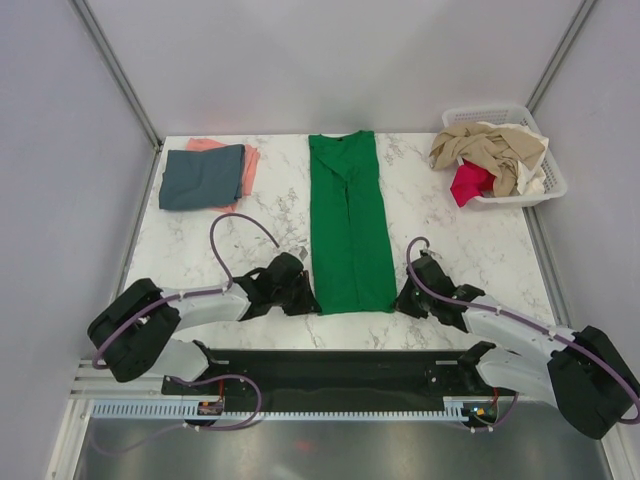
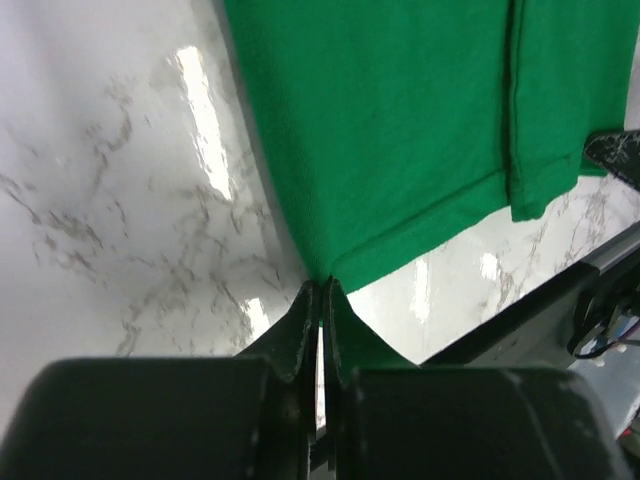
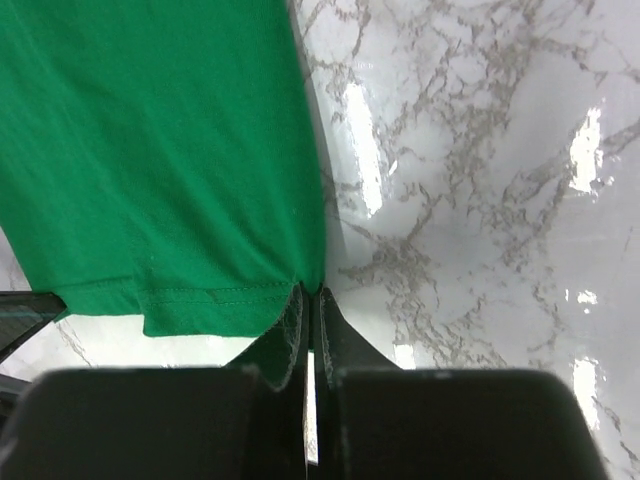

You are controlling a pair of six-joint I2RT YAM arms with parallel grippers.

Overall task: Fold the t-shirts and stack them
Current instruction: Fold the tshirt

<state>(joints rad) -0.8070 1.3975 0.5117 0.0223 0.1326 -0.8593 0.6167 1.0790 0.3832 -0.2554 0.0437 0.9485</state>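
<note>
Your left gripper [image 2: 322, 292] is clenched on the lower-left hem corner of the green tee [image 1: 350, 225], and your right gripper [image 3: 310, 295] on the lower-right. The tee lies as a long strip at centre frame. Both bites look thin. Lift unevenly and a corner could slip, or the folded sides spill open.

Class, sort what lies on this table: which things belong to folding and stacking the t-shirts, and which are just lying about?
Belong: green t-shirt; blue-grey t-shirt; pink t-shirt; beige t-shirt; magenta t-shirt; white basket; left gripper and right gripper, shut on the green hem corners.
Lying about: nothing.
</note>
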